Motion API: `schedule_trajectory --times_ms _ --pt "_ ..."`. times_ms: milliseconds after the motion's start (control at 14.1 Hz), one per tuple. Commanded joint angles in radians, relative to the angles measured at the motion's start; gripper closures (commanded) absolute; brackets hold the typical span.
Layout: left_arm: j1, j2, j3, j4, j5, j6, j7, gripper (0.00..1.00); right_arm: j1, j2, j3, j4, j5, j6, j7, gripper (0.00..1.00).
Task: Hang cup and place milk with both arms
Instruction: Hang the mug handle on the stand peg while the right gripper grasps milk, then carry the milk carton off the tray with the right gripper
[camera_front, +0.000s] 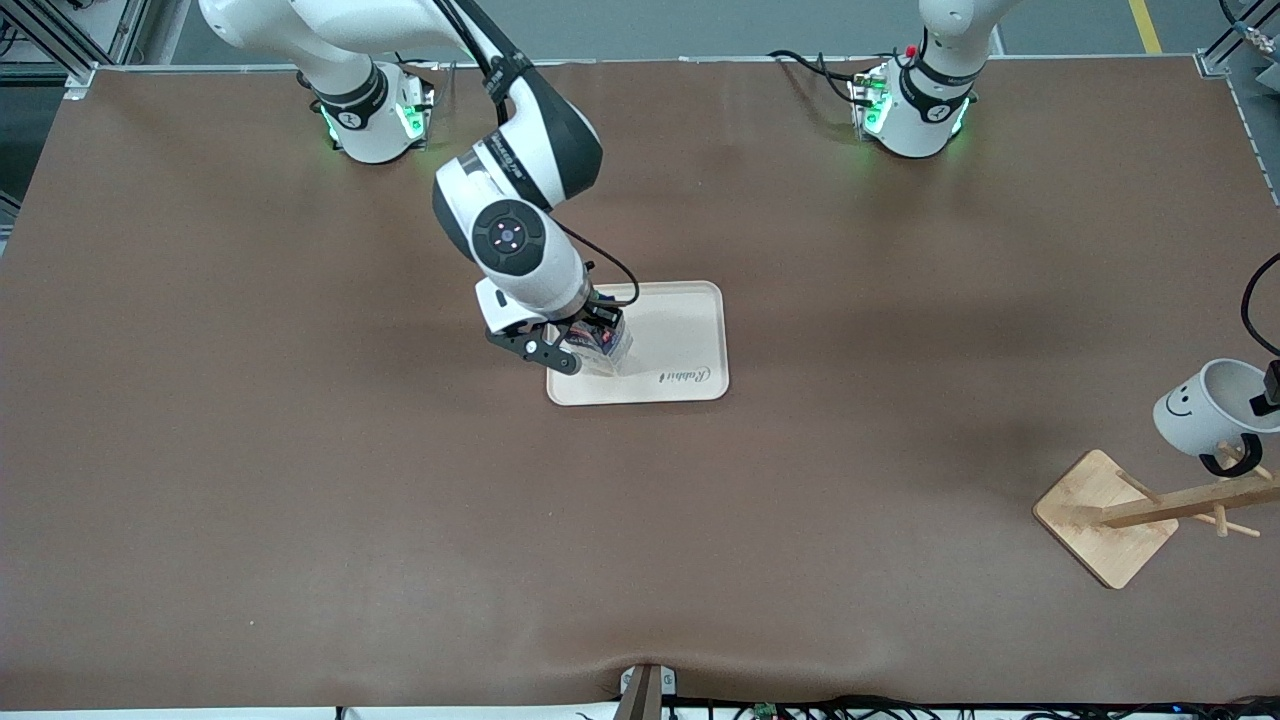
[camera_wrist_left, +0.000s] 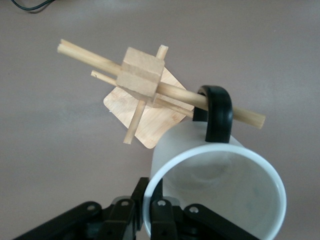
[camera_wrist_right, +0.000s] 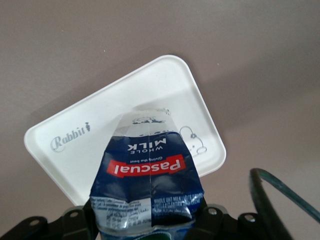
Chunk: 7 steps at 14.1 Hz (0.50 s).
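Right gripper (camera_front: 585, 352) closes around crumpled dark blue milk carton (camera_front: 604, 343) with red label and pale base, over glossy cream rounded-rectangle tray (camera_front: 690, 330) at table centre; cap hidden. Left gripper (camera_wrist_left: 145, 210) clamps rim of smooth white ceramic cup (camera_front: 1205, 405) with smiley face, at left arm's end; black loop handle (camera_wrist_left: 218, 112) threaded on round peg of pale wooden rack (camera_front: 1110, 515). Left gripper mostly cut off in front view.

Right hand (camera_front: 588, 352) closing, reaching mid-table; left hand (camera_wrist_left: 150, 212) clamped, at table's edge.
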Motion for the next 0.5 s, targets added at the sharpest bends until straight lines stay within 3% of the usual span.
schedule_trajectory --times_ms 0,213,427 --pt "-0.003 0.003 -0.008 0.017 -0.009 0.001 -0.039 0.00 -0.104 -0.014 0.001 0.164 0.058 -0.229 0.016 1.00" --pt "-0.008 -0.012 -0.031 0.011 -0.010 -0.013 -0.114 0.00 -0.226 -0.057 0.000 0.225 -0.042 -0.376 -0.036 1.00" --pt "-0.009 -0.057 -0.076 0.005 -0.006 -0.071 -0.176 0.00 -0.354 -0.134 -0.004 0.222 -0.153 -0.472 -0.270 1.00"
